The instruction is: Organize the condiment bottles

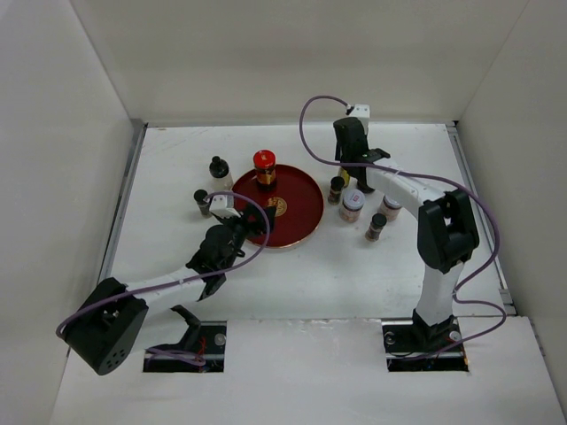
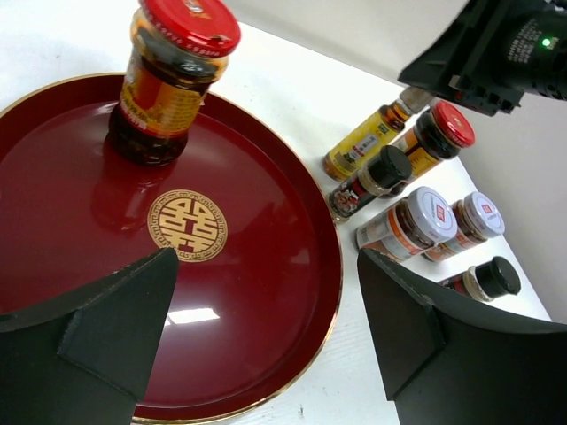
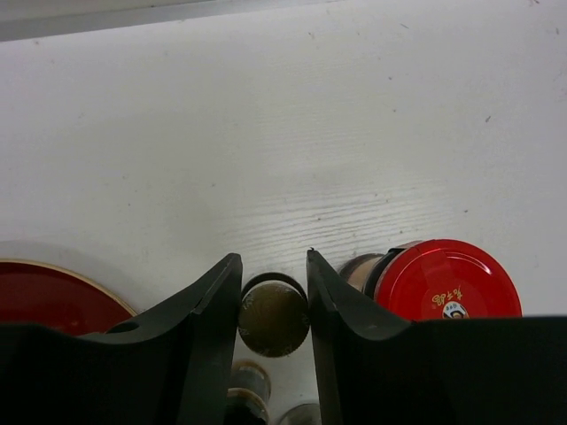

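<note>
Evidently right fingers [image 3: 208, 336] clamp the slim amber bottle [image 3: 273, 316]; next, lift straight past the red-capped jar [image 3: 447, 279] beside them; left fingers [image 2: 97, 328] gape.

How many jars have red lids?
2. One red-lidded dark jar stands on the round red tray; the second red-lidded jar stands beside the right gripper. Others may be hidden.

White table [image 1: 337, 283] carries round red tray [image 1: 301, 199]. Left of tray: white bottle [image 1: 218, 170], spice jar [image 1: 203, 202]. Just right: slim amber bottle [image 2: 359, 149] and a jar cluster [image 1: 352, 205].
</note>
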{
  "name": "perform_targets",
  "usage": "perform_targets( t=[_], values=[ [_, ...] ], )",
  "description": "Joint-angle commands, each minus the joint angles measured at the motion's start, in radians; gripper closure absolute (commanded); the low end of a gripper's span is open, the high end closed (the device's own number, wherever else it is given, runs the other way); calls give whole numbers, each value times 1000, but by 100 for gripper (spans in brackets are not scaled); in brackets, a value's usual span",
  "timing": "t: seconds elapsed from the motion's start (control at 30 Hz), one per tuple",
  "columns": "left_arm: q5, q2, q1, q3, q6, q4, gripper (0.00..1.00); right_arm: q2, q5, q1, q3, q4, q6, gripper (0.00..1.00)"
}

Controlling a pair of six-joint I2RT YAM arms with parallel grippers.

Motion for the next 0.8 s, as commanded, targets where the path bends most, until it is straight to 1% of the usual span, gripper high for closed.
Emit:
perform_targets(
  t=[0.0, 0.07, 0.2, 0.3, 0.4, 0.57, 0.77],
  values=[
    [42, -4, 30, -16, -46, 69, 17, -1, -16, -8, 47, -14, 14, 60],
    [53, -1, 44, -18, -58, 71, 17, -2, -23, -8, 47, -20, 18, 60],
    [61, -1, 60, -21, -66, 71, 18, -18, -42, -8, 47, -25, 40, 71],
    [61, -3, 66, -24, -69, 71, 18, -50, -28, -8, 39, 14, 48, 74],
    [61, 3, 67, -24, -69, 71, 18, -84, -26, -8, 44, 61, 32, 75],
    [61, 3, 72, -22, -69, 71, 18, -91, -7, 1, 111, 66, -24, 74],
    [61, 5, 73, -24, -72, 71, 18, -84, 27, 64, 171, 75, -84, 73]
  ],
)
